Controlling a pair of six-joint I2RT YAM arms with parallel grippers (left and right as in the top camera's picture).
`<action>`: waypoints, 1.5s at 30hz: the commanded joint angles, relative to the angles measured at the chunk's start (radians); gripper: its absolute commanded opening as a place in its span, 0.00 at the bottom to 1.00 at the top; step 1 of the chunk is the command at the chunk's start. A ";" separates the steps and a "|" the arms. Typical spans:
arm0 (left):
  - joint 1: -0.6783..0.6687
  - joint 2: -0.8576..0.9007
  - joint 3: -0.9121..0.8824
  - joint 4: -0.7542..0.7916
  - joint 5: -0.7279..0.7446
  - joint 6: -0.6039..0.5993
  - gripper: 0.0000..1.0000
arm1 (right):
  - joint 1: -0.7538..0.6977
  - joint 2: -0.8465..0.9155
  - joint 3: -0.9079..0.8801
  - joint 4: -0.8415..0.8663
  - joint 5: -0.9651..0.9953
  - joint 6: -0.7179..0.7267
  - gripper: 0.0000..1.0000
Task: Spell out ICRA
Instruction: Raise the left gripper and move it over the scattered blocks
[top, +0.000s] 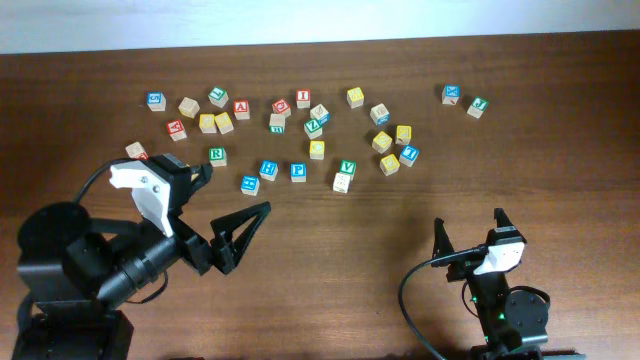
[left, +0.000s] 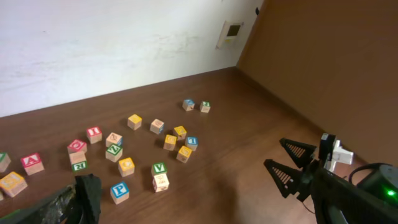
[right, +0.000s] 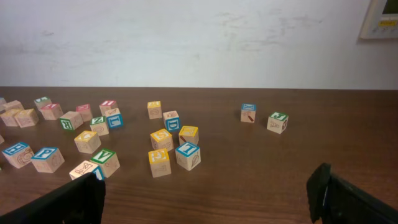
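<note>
Nothing spelled yet. Small light-wood cubes lie apart along the far edge, left of centre: red I cube, likely red C cube, red A cube, green R cube. All four are unplaced. Left gripper and right gripper are raised above the table, fingers wide and empty.

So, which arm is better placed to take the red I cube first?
Left, probably. The red I cube lies nearer the open left pincer than the right pincer, which sits far across the table.

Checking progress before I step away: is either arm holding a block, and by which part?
Nothing is held. The left gripper and the right gripper both have open, empty jaws.
</note>
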 joint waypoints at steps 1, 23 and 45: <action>0.002 0.068 0.065 -0.010 0.028 -0.037 0.99 | -0.007 -0.005 -0.005 -0.006 0.008 0.003 0.98; -0.290 0.575 0.286 -0.454 -0.526 -0.119 0.99 | -0.007 -0.005 -0.005 -0.006 0.008 0.003 0.98; -0.289 0.865 0.286 -0.506 -0.705 -0.249 0.99 | -0.007 -0.005 -0.005 -0.006 0.008 0.003 0.98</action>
